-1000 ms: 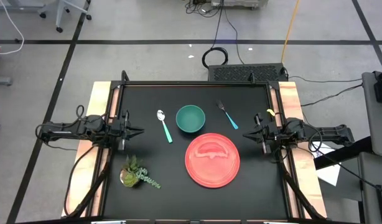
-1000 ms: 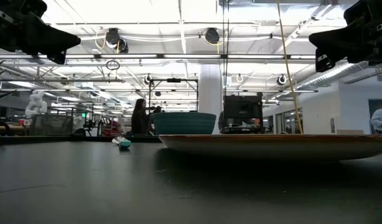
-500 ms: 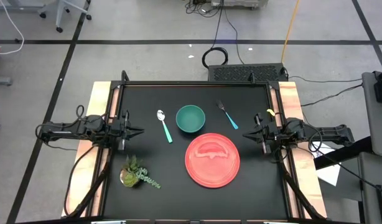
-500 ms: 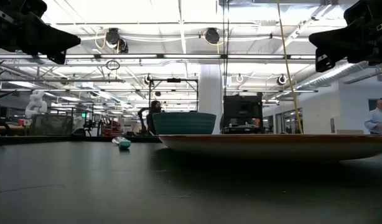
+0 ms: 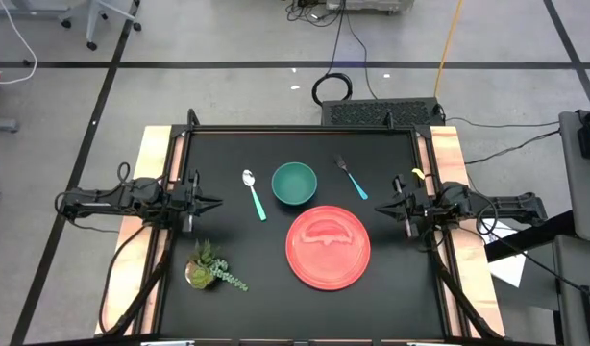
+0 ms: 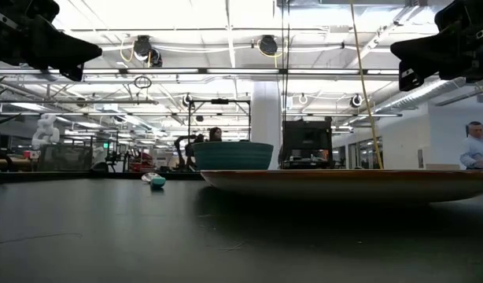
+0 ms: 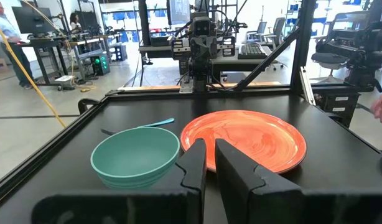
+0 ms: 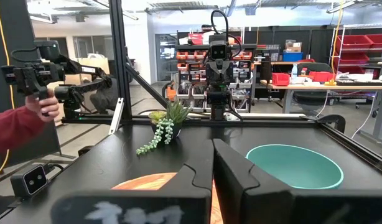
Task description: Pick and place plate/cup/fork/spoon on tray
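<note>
On the black table, the coral-red tray lies right of centre toward the near edge, flat and with nothing on it. The teal-green cup stands just beyond the tray's far-left rim, close to it but apart. The spoon lies left of the cup, its silver head pointing far and its teal handle angled toward the near side. The fork lies to the right of the cup and beyond the tray, tines far, light-blue handle slanting near and right. A small potted plant with a trailing stem sits at the near left of the table.

The left gripper hangs at the left edge of the table, pointing inward toward the spoon, which is the nearest task item to it; cup and tray are farther right. Its fingers stand almost together with a narrow gap, and nothing is between them.

The right gripper hangs at the right edge, pointing inward, level with the tray's far-right rim and near it; the fork lies just beyond it on the far side. Its fingers are pressed together and hold nothing.

In the low view both grippers hang above the tabletop, touching none of the tableware. In the right wrist view a person's red-sleeved arm holds a handheld device beyond the table.
</note>
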